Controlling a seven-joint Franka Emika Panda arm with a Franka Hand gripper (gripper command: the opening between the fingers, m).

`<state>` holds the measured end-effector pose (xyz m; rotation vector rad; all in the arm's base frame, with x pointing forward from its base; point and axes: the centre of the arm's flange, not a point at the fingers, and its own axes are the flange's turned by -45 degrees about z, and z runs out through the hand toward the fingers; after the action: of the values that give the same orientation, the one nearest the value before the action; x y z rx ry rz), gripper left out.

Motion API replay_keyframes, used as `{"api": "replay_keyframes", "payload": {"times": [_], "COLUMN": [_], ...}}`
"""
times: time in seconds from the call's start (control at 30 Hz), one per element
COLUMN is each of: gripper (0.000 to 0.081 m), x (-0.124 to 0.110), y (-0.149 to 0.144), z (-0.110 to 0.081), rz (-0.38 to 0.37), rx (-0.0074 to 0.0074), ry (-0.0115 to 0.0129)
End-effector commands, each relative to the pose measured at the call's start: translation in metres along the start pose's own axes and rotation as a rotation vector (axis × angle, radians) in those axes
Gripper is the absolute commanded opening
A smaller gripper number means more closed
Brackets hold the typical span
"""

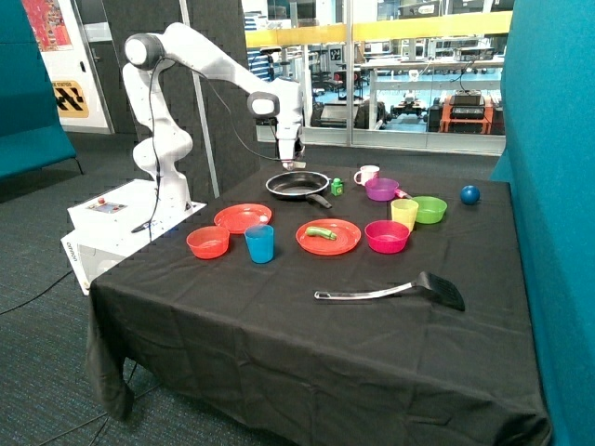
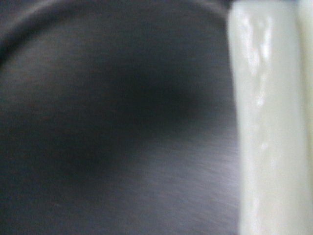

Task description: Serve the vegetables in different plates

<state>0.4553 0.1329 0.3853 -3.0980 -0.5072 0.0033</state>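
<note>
While the green vegetable (image 1: 321, 232) lies on the red-orange plate (image 1: 345, 244) at the centre of the outside frame, the gripper (image 1: 287, 160) hangs just above the black frying pan (image 1: 296, 185) in the upper middle; it is clenched. The wrist view shows the cream-white vegetable (image 2: 266, 122) along its right edge, close over the pan's dark inside. A second red-orange plate (image 1: 240, 217) lies left of centre, with a small pale object on its right side.
</note>
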Motion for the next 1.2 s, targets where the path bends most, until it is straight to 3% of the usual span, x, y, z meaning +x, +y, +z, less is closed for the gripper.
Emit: {"api": "replay_keyframes", "payload": {"times": [0.0,0.33,0.57,1.17], "gripper": [0.0,0.0,0.0,0.0], "x": [-0.019,-0.059,-0.084,-0.136], "y": [0.064,0.129,0.162,0.205], "z": [-0.019,-0.01,0.007,0.068], "rz": [0.079,0.158,0.203,0.237], "rx": [-0.0025,-0.0025,-0.0024,-0.0024], "ry": [0.0018,0.0019,0.002,0.002]}}
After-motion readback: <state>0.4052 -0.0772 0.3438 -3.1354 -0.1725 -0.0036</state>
